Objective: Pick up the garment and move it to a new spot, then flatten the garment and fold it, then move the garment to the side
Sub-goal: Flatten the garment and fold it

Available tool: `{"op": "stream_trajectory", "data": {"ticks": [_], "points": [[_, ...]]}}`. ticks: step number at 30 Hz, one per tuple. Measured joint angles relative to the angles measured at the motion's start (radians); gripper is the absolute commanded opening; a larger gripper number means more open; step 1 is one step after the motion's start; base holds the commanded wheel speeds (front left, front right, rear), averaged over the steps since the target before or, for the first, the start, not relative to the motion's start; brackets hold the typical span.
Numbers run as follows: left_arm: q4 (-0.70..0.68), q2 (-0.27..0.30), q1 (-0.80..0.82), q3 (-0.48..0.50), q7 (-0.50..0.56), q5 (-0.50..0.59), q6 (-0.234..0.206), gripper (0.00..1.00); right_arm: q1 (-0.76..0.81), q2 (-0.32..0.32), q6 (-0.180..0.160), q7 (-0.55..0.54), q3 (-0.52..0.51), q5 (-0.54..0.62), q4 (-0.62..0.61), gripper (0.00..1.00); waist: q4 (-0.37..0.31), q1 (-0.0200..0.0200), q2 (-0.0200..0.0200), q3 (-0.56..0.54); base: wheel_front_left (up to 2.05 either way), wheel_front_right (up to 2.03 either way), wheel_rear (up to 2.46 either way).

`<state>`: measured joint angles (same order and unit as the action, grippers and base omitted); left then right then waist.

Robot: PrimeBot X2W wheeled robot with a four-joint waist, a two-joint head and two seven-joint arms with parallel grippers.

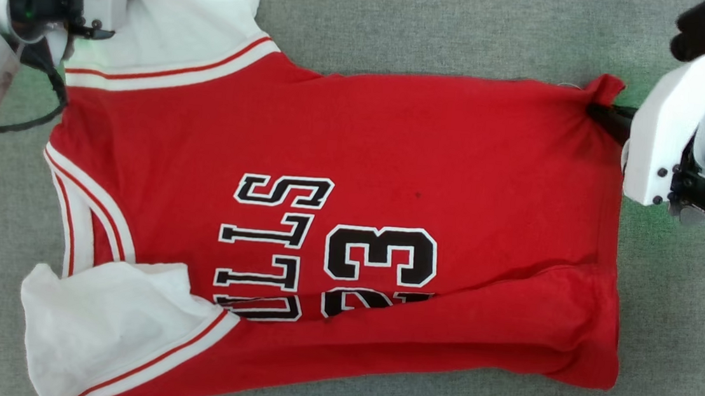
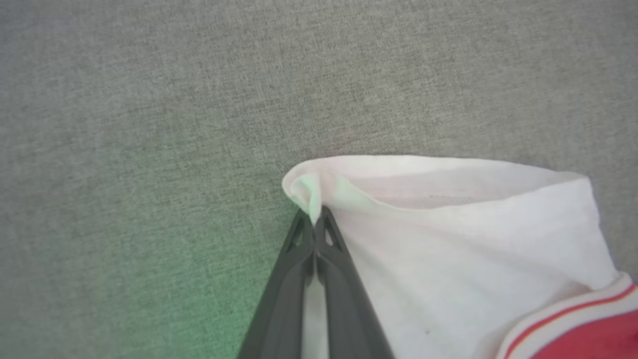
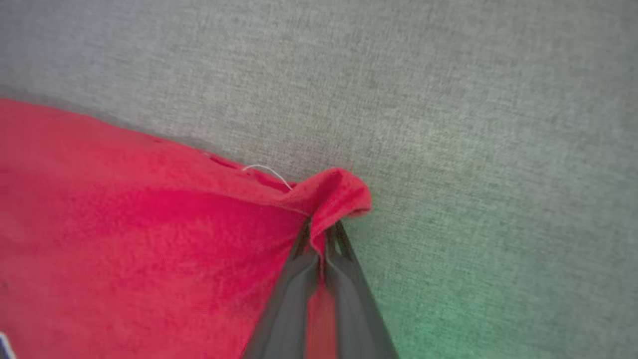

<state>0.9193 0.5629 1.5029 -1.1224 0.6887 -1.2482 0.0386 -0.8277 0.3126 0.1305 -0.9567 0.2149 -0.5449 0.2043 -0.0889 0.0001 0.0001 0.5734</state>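
Grey woven cloth covers the tabletop [image 1: 406, 24], and the garment [image 1: 356, 160] lies spread across the centre of the head view, collar end at the left and hem at the right. The left pincer [image 2: 315, 219] is clamped on the edge of the white sleeve [image 2: 448, 239] at the upper left of the head view. The right pincer [image 3: 321, 232] is closed on the red hem corner [image 3: 339, 194] at the upper right. A strip along the lower edge [image 1: 442, 340] already lies doubled over, covering part of the lettering [image 1: 323, 246]. The step in hand appears to be the flattening. The next move probably calls for both arms to stay low together and pull the upper edge straight, a little to the right, at equal tension, so that the cloth neither skews nor slips.
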Motion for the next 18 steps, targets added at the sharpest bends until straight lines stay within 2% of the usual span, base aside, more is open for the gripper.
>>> {"op": "stream_trajectory", "data": {"ticks": [4,7,11,18], "points": [[0.021,-0.016,0.001,-0.002,-0.014,0.0,0.016,0.0,-0.023,-0.009,0.0,-0.058,-0.005,0.001,0.008,0.0,0.003,-0.0001,0.0,-0.009,0.0,0.0,0.0],[0.032,-0.028,-0.004,-0.001,-0.034,0.0,0.032,0.0,-0.023,-0.012,0.0,-0.063,-0.013,0.001,0.009,0.0,0.008,-0.0001,0.0,-0.02,0.0,0.0,0.0],[0.033,-0.049,-0.01,0.004,-0.074,-0.004,0.055,0.0,-0.02,-0.013,0.0,-0.031,-0.013,-0.001,-0.004,0.0,0.021,-0.0001,0.0,-0.04,0.0,0.0,0.0],[0.012,-0.044,-0.012,0.007,-0.13,-0.005,0.081,0.0,0.047,0.043,0.0,0.038,-0.008,-0.043,-0.039,0.0,0.056,-0.0001,0.0,-0.092,0.0,0.0,0.0]]}}
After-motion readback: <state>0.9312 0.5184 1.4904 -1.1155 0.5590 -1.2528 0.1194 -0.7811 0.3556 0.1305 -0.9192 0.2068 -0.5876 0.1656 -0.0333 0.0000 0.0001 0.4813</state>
